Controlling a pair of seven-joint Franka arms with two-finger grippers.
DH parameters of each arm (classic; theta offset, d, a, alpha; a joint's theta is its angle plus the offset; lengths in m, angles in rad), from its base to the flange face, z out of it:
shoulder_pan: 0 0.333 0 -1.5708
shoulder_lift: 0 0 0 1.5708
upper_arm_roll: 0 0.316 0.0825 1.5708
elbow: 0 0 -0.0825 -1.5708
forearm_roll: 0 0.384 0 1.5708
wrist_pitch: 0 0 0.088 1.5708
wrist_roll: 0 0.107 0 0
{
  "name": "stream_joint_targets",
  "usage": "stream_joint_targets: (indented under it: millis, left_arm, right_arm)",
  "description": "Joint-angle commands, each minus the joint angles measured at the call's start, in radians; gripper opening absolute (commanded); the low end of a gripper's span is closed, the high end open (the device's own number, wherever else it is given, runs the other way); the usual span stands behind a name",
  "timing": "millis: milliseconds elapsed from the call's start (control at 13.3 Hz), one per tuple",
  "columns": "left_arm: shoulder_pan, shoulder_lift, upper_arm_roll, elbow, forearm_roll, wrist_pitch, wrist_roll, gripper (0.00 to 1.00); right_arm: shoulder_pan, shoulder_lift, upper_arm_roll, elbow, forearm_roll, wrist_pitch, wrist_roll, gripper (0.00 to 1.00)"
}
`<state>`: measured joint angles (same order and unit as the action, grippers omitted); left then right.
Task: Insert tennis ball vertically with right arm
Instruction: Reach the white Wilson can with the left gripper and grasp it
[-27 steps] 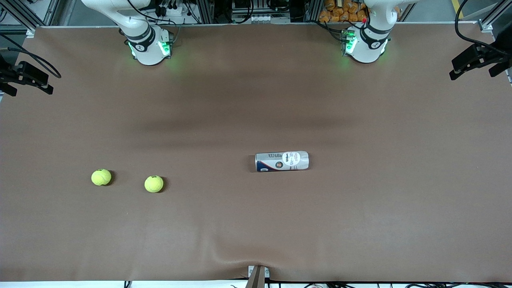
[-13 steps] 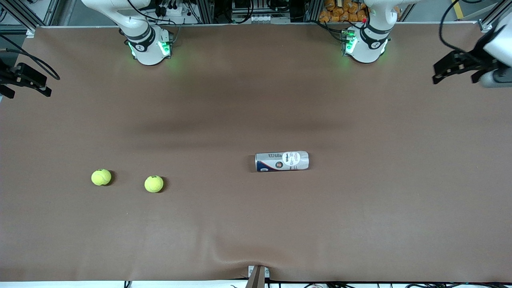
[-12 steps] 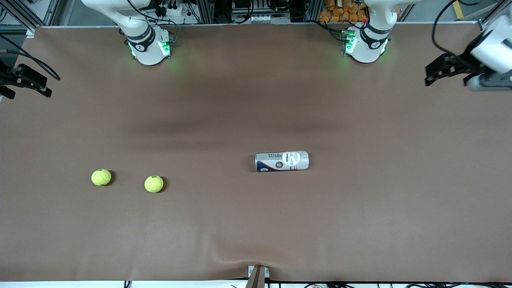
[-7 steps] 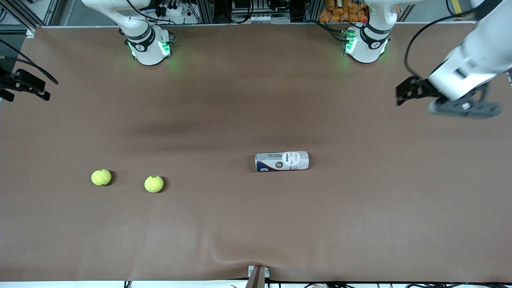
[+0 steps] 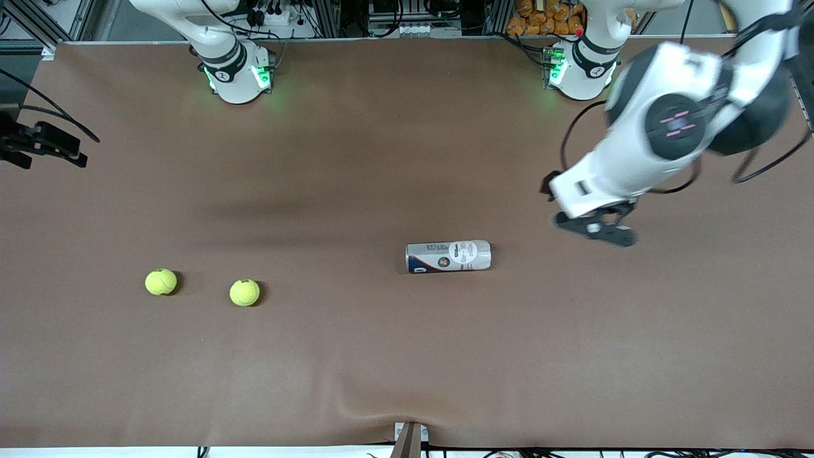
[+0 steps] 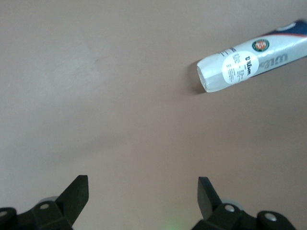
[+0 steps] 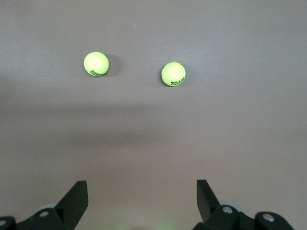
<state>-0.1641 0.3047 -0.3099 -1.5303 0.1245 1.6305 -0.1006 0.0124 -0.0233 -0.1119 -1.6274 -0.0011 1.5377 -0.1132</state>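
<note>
Wilson ball can (image 5: 448, 256) lying on tabletop (image 5: 407, 356); left tool (image 6: 142, 195) spread nearby, to straddle and upend; right tool (image 7: 142, 197) spread, waiting.

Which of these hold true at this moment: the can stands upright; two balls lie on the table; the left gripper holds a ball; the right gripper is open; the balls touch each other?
1. The can stands upright. False: it lies on its side.
2. Two balls lie on the table. True.
3. The left gripper holds a ball. False: it is open and empty, over bare table beside the can.
4. The right gripper is open. True.
5. The balls touch. False: they lie apart.
</note>
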Motion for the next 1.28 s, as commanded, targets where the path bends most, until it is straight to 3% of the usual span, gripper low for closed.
stream_joint_targets:
  millis: [0,300,676,901,1201]
  left_arm:
    - [-0.073,0.071,0.002,0.055,0.098,-0.006,0.004,1.00]
    - [-0.187,0.196,0.006,0.160,0.175,-0.004,0.010,1.00]
    - [-0.238,0.290,0.015,0.206,0.181,0.132,0.117,1.00]
    - [-0.250,0.344,0.014,0.211,0.182,0.199,0.229,1.00]
    - [-0.258,0.395,0.015,0.211,0.182,0.278,0.410,1.00]
  right_arm:
    - [-0.020,0.025,0.008,-0.061,-0.010,0.076,-0.014,1.00]
    - [-0.043,0.054,0.008,-0.189,-0.007,0.254,-0.013,1.00]
    - [0.017,0.127,0.012,-0.180,0.032,0.340,0.016,1.00]
    - [0.089,0.189,0.012,-0.180,0.036,0.418,0.134,1.00]
    - [0.132,0.299,0.012,-0.160,0.081,0.522,0.141,1.00]
